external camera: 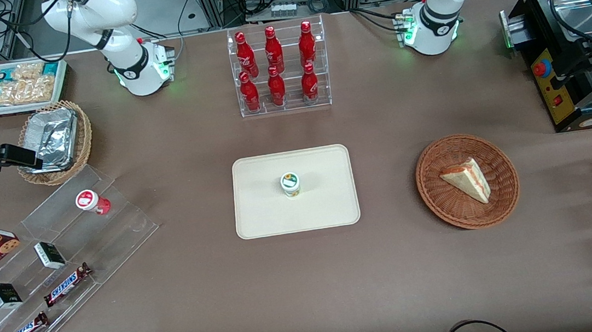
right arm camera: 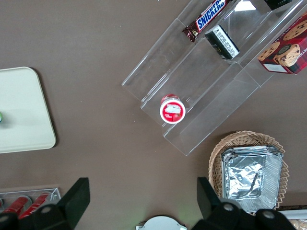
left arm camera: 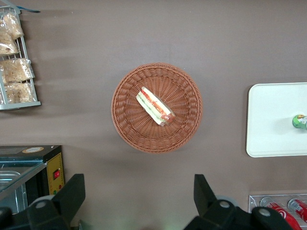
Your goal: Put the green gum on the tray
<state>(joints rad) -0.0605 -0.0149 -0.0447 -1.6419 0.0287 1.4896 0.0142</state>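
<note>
The green gum (external camera: 290, 184) stands upright on the cream-beige tray (external camera: 262, 213), near its middle. Its white lid carries a green and orange mark. It also shows in the left wrist view (left arm camera: 300, 121), on the tray (left arm camera: 273, 120). My right gripper (external camera: 25, 157) is open and empty. It hangs high above the table toward the working arm's end, over the rim of a wicker basket of foil containers (external camera: 54, 142), well away from the tray. In the right wrist view its fingers (right arm camera: 73, 199) stand wide apart over bare table, with a corner of the tray (right arm camera: 24, 115) in sight.
A red-lidded gum bottle (external camera: 92, 201) stands on a clear stepped shelf (external camera: 126, 228) with Snickers bars (external camera: 66, 284), small black boxes and a cookie box. A rack of red bottles (external camera: 277, 69), a wicker basket with a sandwich (external camera: 467, 181), a white snack bin (external camera: 18, 85) and a black machine (external camera: 568, 82) surround the tray.
</note>
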